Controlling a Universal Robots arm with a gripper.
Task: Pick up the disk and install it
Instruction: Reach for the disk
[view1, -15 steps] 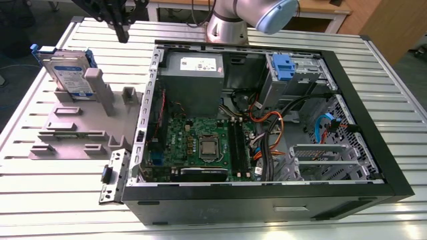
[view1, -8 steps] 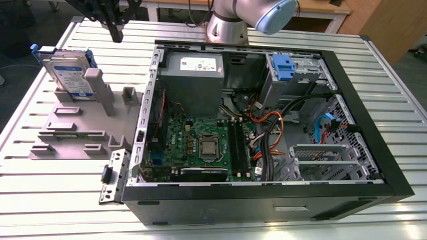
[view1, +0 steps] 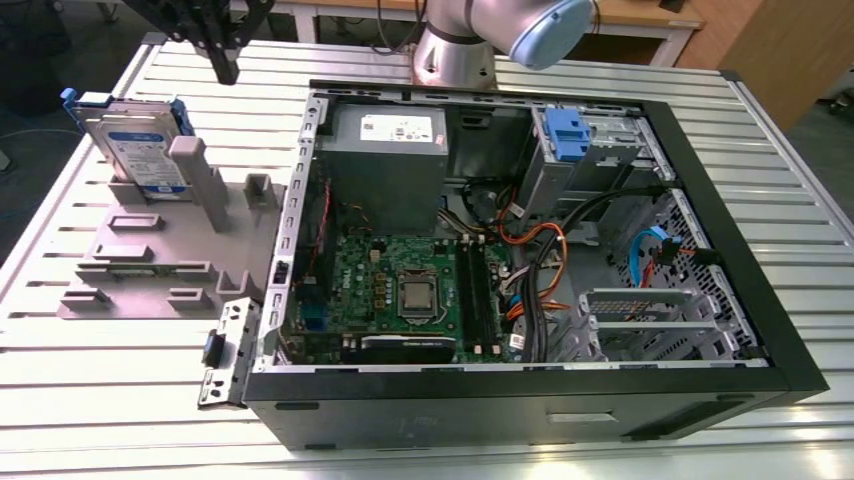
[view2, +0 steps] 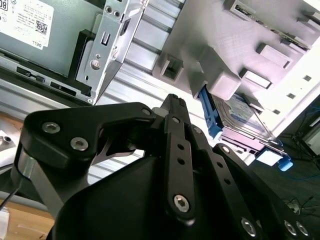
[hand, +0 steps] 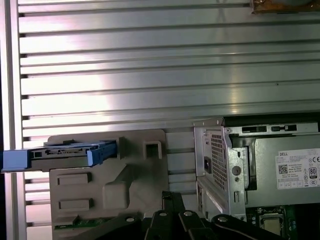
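The disk (view1: 140, 150) stands on edge in a slot of the grey holder (view1: 160, 255) at the exterior view's left, its white-and-blue label facing out and blue rails along its sides. It also appears as the disk (view2: 240, 115) and, edge-on, the disk (hand: 70, 152) in the wrist views. My black gripper (view1: 227, 70) hangs above the table behind the holder, a little toward the case from the disk and well above it. In both wrist views the gripper (view2: 172, 100) (hand: 172, 196) has its fingers closed together, with nothing between them.
An open computer case (view1: 307, 200) lies on the slatted metal table (view1: 240, 90), right beside the holder. Inside are a grey power-supply box (view1: 387, 150), a motherboard (view1: 400, 290), cables and a blue caddy (view1: 567, 135). The arm's base (view1: 454, 60) stands behind the case.
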